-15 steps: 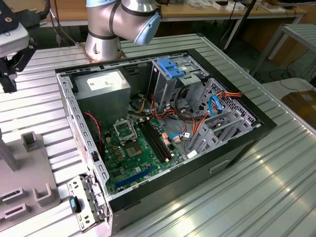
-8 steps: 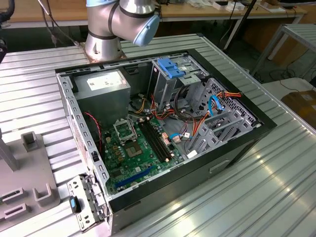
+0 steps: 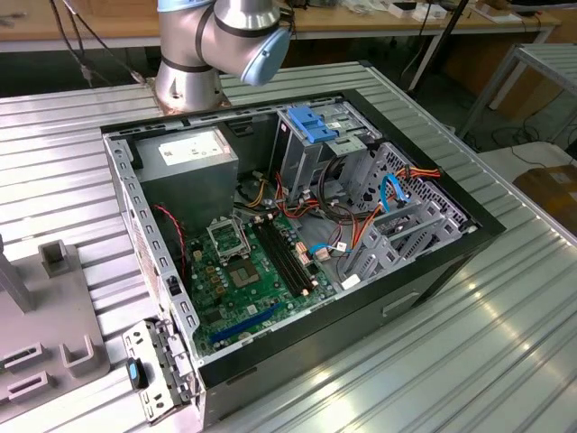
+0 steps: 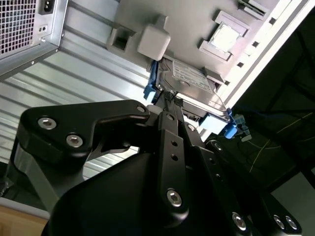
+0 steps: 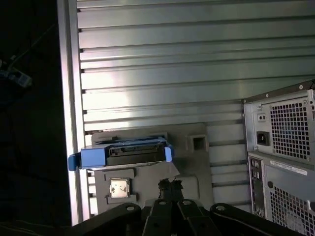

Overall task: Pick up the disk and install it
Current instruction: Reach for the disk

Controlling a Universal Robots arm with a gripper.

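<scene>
Disk [image 5: 129, 151]: resting on the grey tray [image 5: 197, 164], near the table [image 5: 172, 64] edge.
Gripper [image 5: 170, 185]: well above the table, fingertips seemingly pressed together, holding nothing.
Computer case [image 5: 280, 147]: beside the tray, on the same table.

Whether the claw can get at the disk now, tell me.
Probably yes: the disk sits exposed on the grey tray, outside the computer case, with nothing between it and the claw above.
</scene>
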